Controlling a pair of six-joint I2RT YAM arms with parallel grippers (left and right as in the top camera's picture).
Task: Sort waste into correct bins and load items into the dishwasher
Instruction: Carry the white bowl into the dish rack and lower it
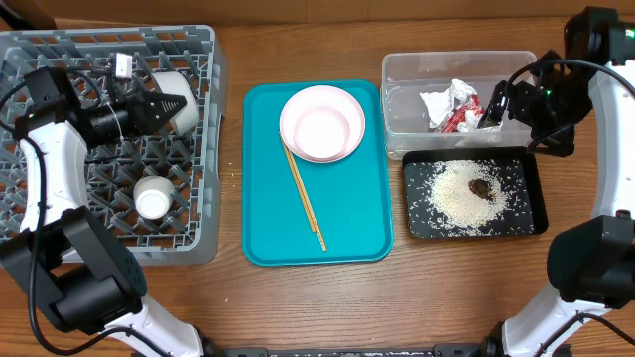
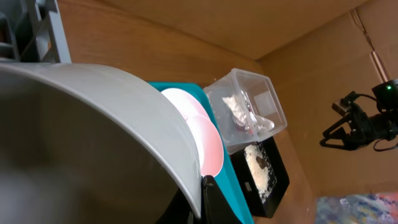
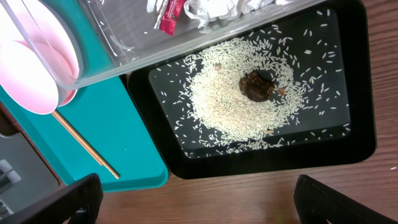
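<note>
Bowl [image 1: 179, 92] | gripped in left hand [image 1: 157, 105] | over grey dish rack [image 1: 111, 203]

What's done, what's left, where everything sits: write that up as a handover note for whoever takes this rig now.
Left gripper: fingers shut on the white bowl, over the dish rack.
Right gripper: open, empty, above the clear tub's right end.
Done: cup in the rack; wrapper and paper in the tub; rice and brown lump in the black tray.
To do: release the bowl, then rack the stacked plates and chopsticks, both on the teal tray.
</note>
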